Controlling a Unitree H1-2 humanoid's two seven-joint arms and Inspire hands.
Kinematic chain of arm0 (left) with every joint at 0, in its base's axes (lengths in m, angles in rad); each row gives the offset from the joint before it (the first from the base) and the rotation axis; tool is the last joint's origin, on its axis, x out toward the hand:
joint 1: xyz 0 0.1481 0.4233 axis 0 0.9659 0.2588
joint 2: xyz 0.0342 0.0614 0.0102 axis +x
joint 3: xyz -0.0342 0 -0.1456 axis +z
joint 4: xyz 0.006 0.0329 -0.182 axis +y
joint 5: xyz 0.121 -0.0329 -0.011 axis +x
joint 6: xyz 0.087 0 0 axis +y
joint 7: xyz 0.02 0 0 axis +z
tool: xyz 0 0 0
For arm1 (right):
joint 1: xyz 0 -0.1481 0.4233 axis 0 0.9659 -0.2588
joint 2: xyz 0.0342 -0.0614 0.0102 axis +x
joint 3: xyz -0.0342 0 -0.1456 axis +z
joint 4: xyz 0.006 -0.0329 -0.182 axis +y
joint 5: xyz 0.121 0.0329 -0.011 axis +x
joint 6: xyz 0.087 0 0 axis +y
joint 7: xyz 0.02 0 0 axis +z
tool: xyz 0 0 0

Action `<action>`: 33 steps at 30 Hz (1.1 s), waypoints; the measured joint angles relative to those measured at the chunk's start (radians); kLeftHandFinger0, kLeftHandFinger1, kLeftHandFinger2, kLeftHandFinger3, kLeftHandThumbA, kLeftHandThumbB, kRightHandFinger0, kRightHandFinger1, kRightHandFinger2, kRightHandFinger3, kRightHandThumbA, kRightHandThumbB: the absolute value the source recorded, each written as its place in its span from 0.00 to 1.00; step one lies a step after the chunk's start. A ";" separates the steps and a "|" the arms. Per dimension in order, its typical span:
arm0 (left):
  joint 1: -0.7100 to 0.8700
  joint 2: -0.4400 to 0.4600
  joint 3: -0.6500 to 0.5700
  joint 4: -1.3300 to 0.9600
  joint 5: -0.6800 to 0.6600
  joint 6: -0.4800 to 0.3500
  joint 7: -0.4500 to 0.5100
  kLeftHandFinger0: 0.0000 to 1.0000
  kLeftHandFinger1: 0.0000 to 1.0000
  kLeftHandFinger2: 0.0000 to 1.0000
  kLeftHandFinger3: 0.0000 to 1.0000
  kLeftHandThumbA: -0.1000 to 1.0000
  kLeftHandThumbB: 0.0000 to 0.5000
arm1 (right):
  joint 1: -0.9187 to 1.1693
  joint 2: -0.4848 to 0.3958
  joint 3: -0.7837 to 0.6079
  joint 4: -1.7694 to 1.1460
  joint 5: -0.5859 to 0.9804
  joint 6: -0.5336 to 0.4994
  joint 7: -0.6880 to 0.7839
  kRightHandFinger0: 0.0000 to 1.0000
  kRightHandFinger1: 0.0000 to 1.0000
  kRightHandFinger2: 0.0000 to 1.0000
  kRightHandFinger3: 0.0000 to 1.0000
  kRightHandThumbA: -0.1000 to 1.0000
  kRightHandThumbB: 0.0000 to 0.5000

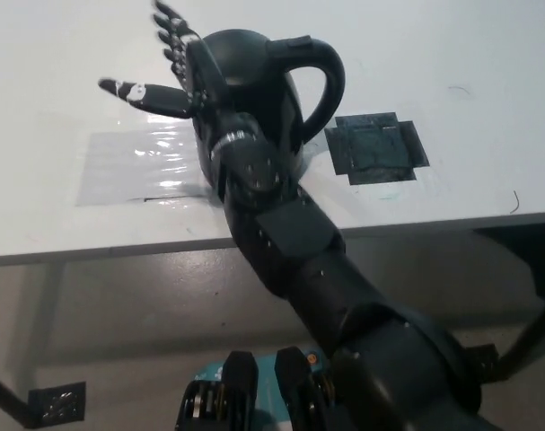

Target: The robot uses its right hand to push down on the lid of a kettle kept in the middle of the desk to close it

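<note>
Head view, looking steeply down on a white desk. Black kettle stands upright on the desk, long axis vertical. Its loop handle arches off the top and points toward picture right; the spout side is hidden behind the arm. Body is glossy black, rounded, domed on top; lid reads as down, flush with the dome, no gap visible.

Right hand, black, sits just left of the kettle at about the height of its top, fingers spread apart and holding nothing. One digit sticks out sideways away from the kettle, the others point up-picture. The black forearm crosses in front of the kettle's lower left side.

Clear tape patch lies on the desk left of the kettle's base. Dark square patch lies on the desk just right of the kettle, below the handle. Left hand not seen.
</note>
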 measured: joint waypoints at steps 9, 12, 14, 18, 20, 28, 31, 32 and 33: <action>-0.005 0.000 0.001 -0.010 -0.002 0.000 0.000 1.00 1.00 0.98 1.00 0.27 0.32 | 0.071 0.006 0.018 0.067 -0.033 -0.073 -0.006 1.00 1.00 1.00 1.00 0.99 0.20; 0.003 0.000 0.002 -0.009 -0.004 -0.002 -0.001 1.00 1.00 1.00 1.00 0.25 0.32 | 0.161 0.006 0.018 0.114 -0.034 -0.053 -0.005 1.00 1.00 1.00 1.00 0.98 0.21; 0.008 0.000 0.003 -0.008 -0.007 -0.002 -0.001 1.00 1.00 1.00 1.00 0.26 0.32 | 0.184 0.004 0.018 0.114 -0.035 -0.050 -0.002 1.00 1.00 1.00 1.00 1.00 0.23; 0.010 -0.001 0.004 -0.007 -0.007 -0.003 -0.001 1.00 1.00 0.94 1.00 0.27 0.28 | 0.188 0.003 0.023 0.026 -0.035 -0.033 0.029 1.00 1.00 1.00 1.00 0.98 0.24; 0.013 -0.001 0.004 -0.009 -0.005 -0.003 0.000 1.00 1.00 0.93 1.00 0.28 0.23 | 0.190 0.004 0.027 -0.050 -0.035 -0.031 0.045 1.00 1.00 1.00 1.00 0.94 0.25; 0.018 -0.010 0.004 -0.012 -0.004 0.001 0.001 1.00 1.00 0.91 1.00 0.25 0.16 | 0.253 0.003 0.057 -0.373 -0.033 -0.009 0.078 1.00 1.00 1.00 1.00 0.99 0.36; 0.017 -0.010 0.004 -0.012 -0.004 0.003 0.001 1.00 1.00 0.91 1.00 0.24 0.17 | 0.289 -0.001 0.075 -0.490 -0.029 0.017 0.094 1.00 1.00 1.00 1.00 0.95 0.40; 0.017 -0.011 0.004 -0.012 -0.004 0.004 0.001 1.00 1.00 0.90 1.00 0.27 0.23 | 0.297 -0.003 0.080 -0.523 -0.027 0.026 0.099 1.00 1.00 1.00 1.00 0.93 0.41; 0.017 -0.011 0.004 -0.012 -0.004 0.004 0.001 1.00 1.00 0.90 1.00 0.31 0.25 | 0.307 -0.005 0.087 -0.562 -0.026 0.037 0.105 1.00 1.00 1.00 1.00 0.92 0.43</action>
